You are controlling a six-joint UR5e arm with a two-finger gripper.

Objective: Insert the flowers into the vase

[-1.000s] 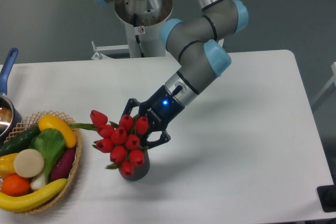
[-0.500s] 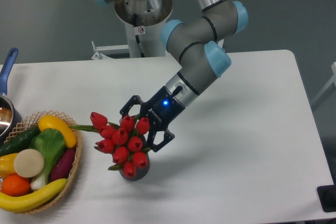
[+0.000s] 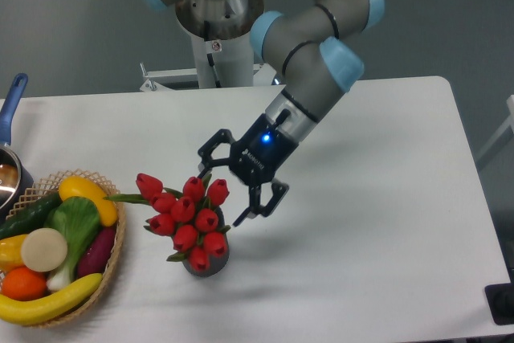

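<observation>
At the far left edge a blue-handled pot [image 3: 10,168] sits partly out of view. Next to it a woven wicker basket [image 3: 117,240] holds toy fruit and vegetables, among them a yellow banana [image 3: 48,301].

Right of the basket stands the vase [image 3: 210,264], small, dark and mostly hidden by the flowers [image 3: 186,216], whose red buds lean toward the basket while the stems run down into its mouth. The bunch looks light and soft: the heads and leaves would likely crush or bend under a hard pinch, so the tied stems below the buds look the safest place to take hold. The vase is short and narrow, and the leaning bunch probably makes it easy to tip, so any nudge should be gentle.

Just right of and above the buds, the claw [image 3: 236,176] has its fingers spread wide with nothing between them, near the bunch but apparently not touching it. Judging by this, the insertion looks done.

The white table [image 3: 385,198] stretches away to the right.
</observation>
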